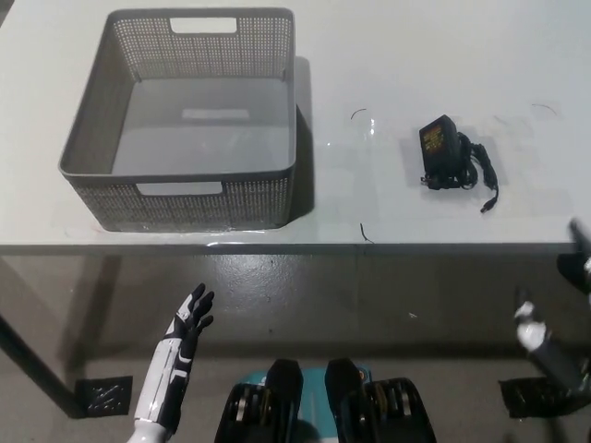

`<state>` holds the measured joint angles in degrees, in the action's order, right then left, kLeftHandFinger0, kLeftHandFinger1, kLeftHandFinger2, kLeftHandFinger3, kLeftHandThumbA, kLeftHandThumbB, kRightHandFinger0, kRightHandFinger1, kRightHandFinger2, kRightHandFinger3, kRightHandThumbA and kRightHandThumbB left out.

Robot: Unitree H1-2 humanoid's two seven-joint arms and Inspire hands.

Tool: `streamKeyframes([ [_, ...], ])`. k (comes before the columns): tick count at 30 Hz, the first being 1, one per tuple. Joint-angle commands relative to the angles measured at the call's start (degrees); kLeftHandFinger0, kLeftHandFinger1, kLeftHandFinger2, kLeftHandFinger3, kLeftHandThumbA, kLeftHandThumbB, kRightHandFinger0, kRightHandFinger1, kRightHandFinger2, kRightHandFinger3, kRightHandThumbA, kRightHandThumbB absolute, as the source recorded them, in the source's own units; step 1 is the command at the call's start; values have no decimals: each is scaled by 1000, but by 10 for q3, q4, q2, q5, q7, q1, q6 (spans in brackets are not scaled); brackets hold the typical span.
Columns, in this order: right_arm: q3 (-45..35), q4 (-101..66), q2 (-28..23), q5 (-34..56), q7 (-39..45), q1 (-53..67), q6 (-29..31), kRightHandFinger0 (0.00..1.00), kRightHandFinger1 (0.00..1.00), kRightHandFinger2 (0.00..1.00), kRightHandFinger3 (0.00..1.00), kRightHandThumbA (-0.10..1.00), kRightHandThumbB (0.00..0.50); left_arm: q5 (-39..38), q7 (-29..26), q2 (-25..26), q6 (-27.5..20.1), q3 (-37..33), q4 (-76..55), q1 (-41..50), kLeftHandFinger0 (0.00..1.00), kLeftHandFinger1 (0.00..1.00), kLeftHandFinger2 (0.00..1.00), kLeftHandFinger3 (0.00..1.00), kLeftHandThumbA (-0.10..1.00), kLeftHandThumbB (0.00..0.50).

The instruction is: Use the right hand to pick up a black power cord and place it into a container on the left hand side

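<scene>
While the right hand (554, 314) hangs blurred, grip unreadable, the power adapter (437, 148) looks rigid; its coiled cord (476, 171) floppy — grasp the brick

I see the black power cord (454, 159) coiled on the table, well right of the empty grey container (194, 120).

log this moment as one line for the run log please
stage: before pickup | power cord: on table, right of basket | basket: empty | right hand: raised at right edge, blurred | left hand: open, resting below table edge
</scene>
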<state>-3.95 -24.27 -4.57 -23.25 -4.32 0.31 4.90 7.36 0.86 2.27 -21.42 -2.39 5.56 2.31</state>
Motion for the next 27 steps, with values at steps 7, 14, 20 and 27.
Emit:
streamKeyframes([
  [7,-32,12,-62,-144,24,-220,-159,1000,1000,1000,1000,705,362,15,-11,8,-40,3,-18,-2,1000,1000,1000,1000,1000,238],
  [14,5,174,-106,-169,25,-375,-186,1000,1000,1000,1000,680,375,13,-9,11,-44,4,-18,-1,1000,1000,1000,1000,1000,236],
  [20,66,370,-129,-198,15,-493,-188,1000,1000,1000,1000,670,344,19,-11,20,-47,9,-21,6,1000,1000,1000,1000,1000,235],
  [27,111,562,-132,-176,27,-598,-190,1000,1000,1000,1000,1000,435,33,-14,23,-46,6,-25,13,1000,1000,1000,1000,1000,234],
])
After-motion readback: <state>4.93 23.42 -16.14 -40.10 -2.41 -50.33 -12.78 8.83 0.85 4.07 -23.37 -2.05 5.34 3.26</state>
